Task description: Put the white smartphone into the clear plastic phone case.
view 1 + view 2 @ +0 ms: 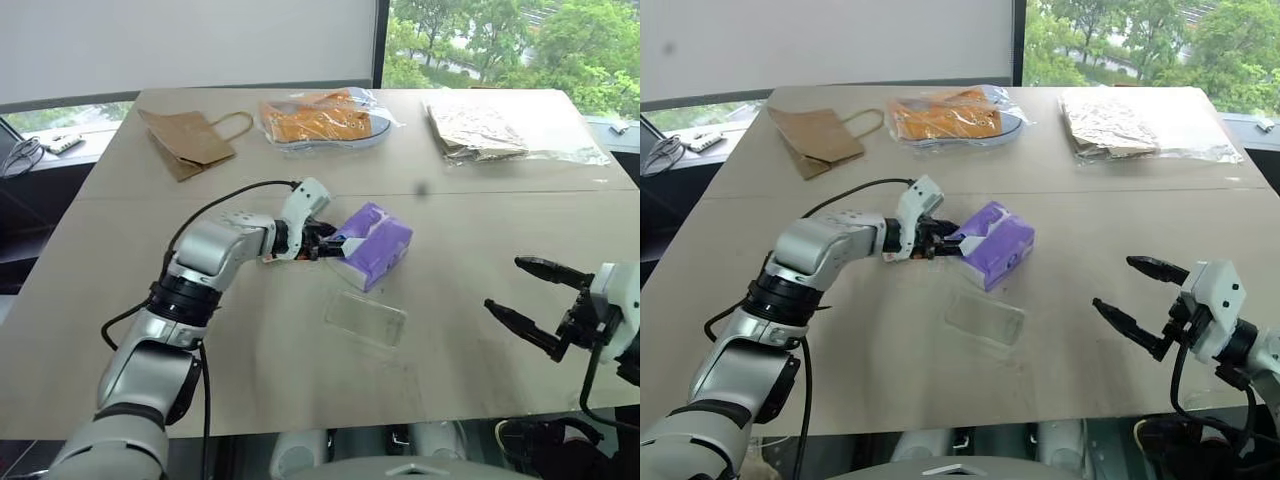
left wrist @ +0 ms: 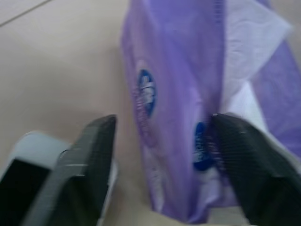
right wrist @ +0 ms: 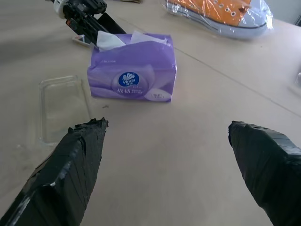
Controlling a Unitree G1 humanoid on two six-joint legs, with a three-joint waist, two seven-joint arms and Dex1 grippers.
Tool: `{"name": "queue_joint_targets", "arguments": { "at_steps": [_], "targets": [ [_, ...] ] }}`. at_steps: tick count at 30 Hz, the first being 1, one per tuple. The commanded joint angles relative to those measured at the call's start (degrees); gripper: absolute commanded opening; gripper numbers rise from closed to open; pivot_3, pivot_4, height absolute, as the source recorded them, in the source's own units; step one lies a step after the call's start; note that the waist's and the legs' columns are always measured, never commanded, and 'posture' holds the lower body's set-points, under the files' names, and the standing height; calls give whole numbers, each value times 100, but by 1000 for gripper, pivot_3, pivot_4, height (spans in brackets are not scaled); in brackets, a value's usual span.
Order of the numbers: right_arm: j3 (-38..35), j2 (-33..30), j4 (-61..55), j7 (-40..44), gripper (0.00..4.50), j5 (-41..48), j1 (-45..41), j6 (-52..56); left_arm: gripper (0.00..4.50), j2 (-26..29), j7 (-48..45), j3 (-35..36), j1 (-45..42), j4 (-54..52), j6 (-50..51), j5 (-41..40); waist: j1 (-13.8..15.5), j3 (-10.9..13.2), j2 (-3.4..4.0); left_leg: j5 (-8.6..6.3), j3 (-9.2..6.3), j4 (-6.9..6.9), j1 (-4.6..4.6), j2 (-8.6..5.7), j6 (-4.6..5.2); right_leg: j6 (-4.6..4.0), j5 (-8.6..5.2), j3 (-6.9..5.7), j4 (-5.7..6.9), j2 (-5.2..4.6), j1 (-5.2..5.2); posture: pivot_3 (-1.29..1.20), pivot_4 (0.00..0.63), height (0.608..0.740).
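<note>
Clear plastic, the case lies flat on the table, just nearer than the purple tissue pack; the right gripper hangs well off to its right, fingers spread, grasping nothing. The left gripper straddles the pack's near end, fingers parted. Its wrist view shows the phone on the table beside one finger, hidden from the head.

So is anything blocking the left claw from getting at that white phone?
Yes. The purple tissue pack sits between the left claw's two fingers, its end right at the claw. The white smartphone lies on the table just outside one finger, not between them. The clear plastic phone case lies apart, nearer the robot.
</note>
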Motion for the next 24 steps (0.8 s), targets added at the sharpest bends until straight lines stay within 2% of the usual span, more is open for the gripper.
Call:
{"name": "queue_joint_targets", "arguments": {
  "at_steps": [1, 2, 3, 4, 8, 14, 17, 21, 24],
  "targets": [
    [-216, 48, -211, -61, 4500, 4, 100, -132, 1389, -116, -198, -54, -69, 20, -110, 189, 9, 0, 0, 0, 0, 1, 0, -1, 0, -3, -3, 1, 0, -3, 1, 0, 150, 740],
    [-216, 57, -205, -63, 4500, -14, 124, -156, 858, -134, -218, -18, -62, 37, -123, 227, 9, 0, 0, 0, -1, 2, 0, -1, 1, -3, -4, 1, 0, -5, 1, 0, 150, 740],
    [-213, 61, -199, -62, 4500, -25, 138, -173, 619, -147, -237, 9, -59, 50, -129, 259, 6, 0, 0, 0, -2, 3, 0, -2, 1, -3, -4, 1, 1, -5, 1, 0, 150, 740],
    [-200, 66, -183, -61, 4500, -44, 141, -192, 34, -163, -244, 83, -39, 57, -187, 281, 3, 0, 0, 0, -2, 3, 0, -1, 1, -3, -4, 2, 1, -5, 1, 0, 150, 740],
    [-100, 74, -60, -58, 4500, -165, 78, -289, 34, -363, 16, 1123, 5, -25, -265, -144, -6, 1, -1, 0, -6, 5, 0, 0, 1, -3, -5, 0, 3, -4, 1, 0, 150, 740],
    [263, 62, 168, -5, 4500, -287, -340, -379, 34, -180, 1610, 3189, -153, 68, 444, -447, -38, 4, -2, 1, -16, 2, 2, 6, 0, 19, 8, -1, 6, 4, -1, 0, 150, 740],
    [465, 82, 292, 21, 4500, -279, -617, -392, 34, 223, 2221, 4124, 249, -253, 1005, -477, -73, 4, -2, 1, -17, 1, 3, 6, -1, 19, 9, -2, 8, 4, -1, 0, 150, 740],
    [719, 130, 455, 92, 4500, -298, -887, -445, 34, 779, 2379, 4713, 1219, -635, 1168, -341, -81, 6, -4, 8, -20, -1, 3, 5, -14, 15, 11, -3, 7, -2, 0, 0, 150, 740],
    [899, 197, 546, 123, 4500, -248, -1117, -473, 34, 931, 2576, 5078, 1817, -723, 1065, -216, -1, 10, -11, 6, -18, 1, 1, 0, -12, 14, 11, -6, 5, -13, 1, 0, 150, 740]
  ]
}}
